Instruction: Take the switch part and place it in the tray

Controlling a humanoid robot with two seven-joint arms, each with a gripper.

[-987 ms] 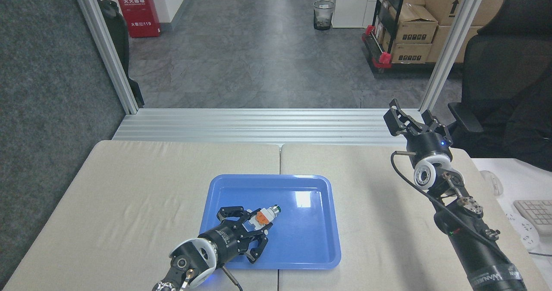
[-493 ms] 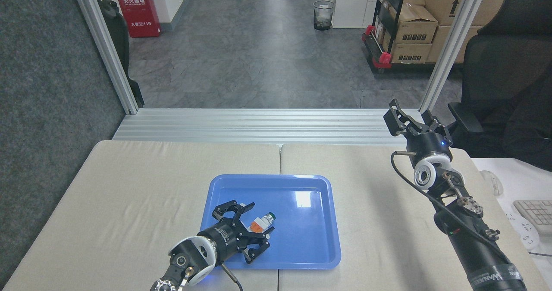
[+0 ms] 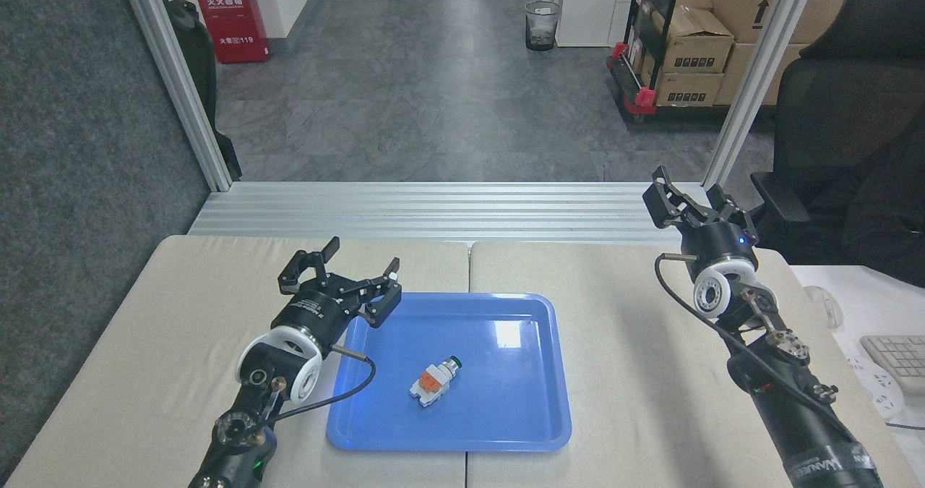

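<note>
The switch part (image 3: 433,381), white with an orange middle and a dark green tip, lies on its side inside the blue tray (image 3: 520,408), left of the tray's middle. Nothing holds it. My left gripper (image 3: 345,275) hangs open above the tray's back left corner, well clear of the switch part, with nothing between its fingers. My right gripper (image 3: 690,200) stands open and empty at the table's back right, far from the tray.
The tray rests on a beige table (image 3: 181,329) with a seam down its middle. An aluminium rail (image 3: 433,210) runs along the back edge. A black chair (image 3: 853,126) and a keyboard (image 3: 896,358) are at the right.
My left gripper let go of the switch part, which now lies in the tray, and it rose and drew back to the left. The right arm has not moved.
</note>
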